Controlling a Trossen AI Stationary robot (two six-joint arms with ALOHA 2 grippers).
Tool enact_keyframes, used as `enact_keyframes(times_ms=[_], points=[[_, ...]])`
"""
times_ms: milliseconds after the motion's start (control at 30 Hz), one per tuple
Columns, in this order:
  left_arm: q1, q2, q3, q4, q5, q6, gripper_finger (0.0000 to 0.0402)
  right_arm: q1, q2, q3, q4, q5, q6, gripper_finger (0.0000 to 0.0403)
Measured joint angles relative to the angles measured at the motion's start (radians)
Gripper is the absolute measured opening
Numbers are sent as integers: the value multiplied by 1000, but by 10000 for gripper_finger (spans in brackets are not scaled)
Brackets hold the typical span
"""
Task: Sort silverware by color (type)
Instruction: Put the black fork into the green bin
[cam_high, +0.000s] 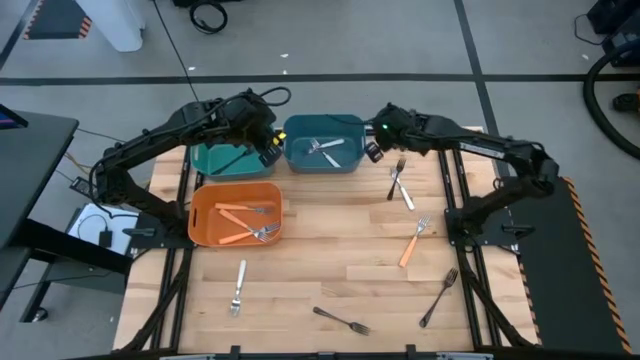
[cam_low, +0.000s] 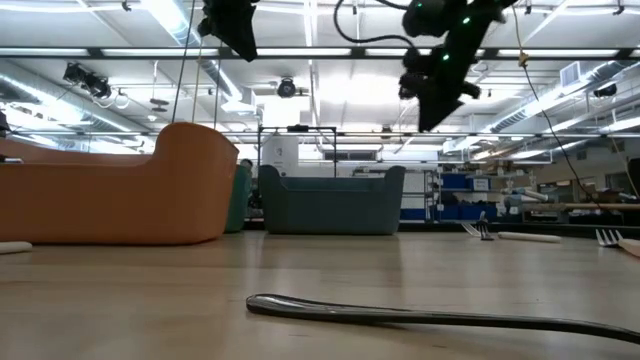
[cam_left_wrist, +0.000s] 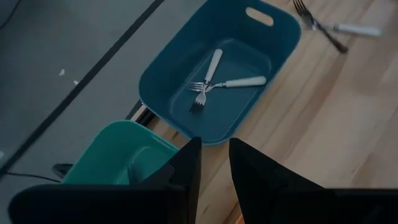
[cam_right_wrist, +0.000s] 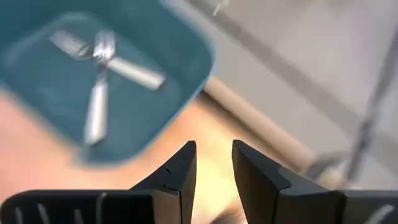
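Wooden tabletop ahead, my right gripper (cam_right_wrist: 212, 163) hangs parted and empty beside the blue bin (cam_high: 322, 143) holding two silver forks (cam_high: 326, 148), so I'd swing toward the nearby silver fork (cam_high: 401, 185) and descend squarely.

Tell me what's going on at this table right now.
A two-armed robot is sorting forks into bins. The blue bin holds two silver forks, the orange bin holds orange-handled forks, and the green bin holds a dark fork. Both the left gripper and the right gripper hover near the blue bin with jaws open and empty. Six forks lie loose on the table, among them a black fork.
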Motion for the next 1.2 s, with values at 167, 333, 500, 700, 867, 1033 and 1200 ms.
enact_keyframes(times_ms=[167,333,500,700,867,1033,1200], points=[[0,0,0,-12,0,75,91,23,-54,0,-265,-269,312,109],[0,0,0,-12,0,152,91,116,-63,0,-535,-387,458,109],[0,0,0,-12,0,203,91,271,-63,-17,-654,-423,698,109],[0,0,0,-15,0,272,91,489,-61,-22,-650,-434,1031,109],[0,0,0,-25,0,295,91,685,-61,-22,-649,-422,1383,109],[0,0,0,-27,0,297,91,862,-61,-22,-650,-384,1625,109],[0,0,0,-27,0,330,91,992,-61,-22,-648,-429,1751,109]])
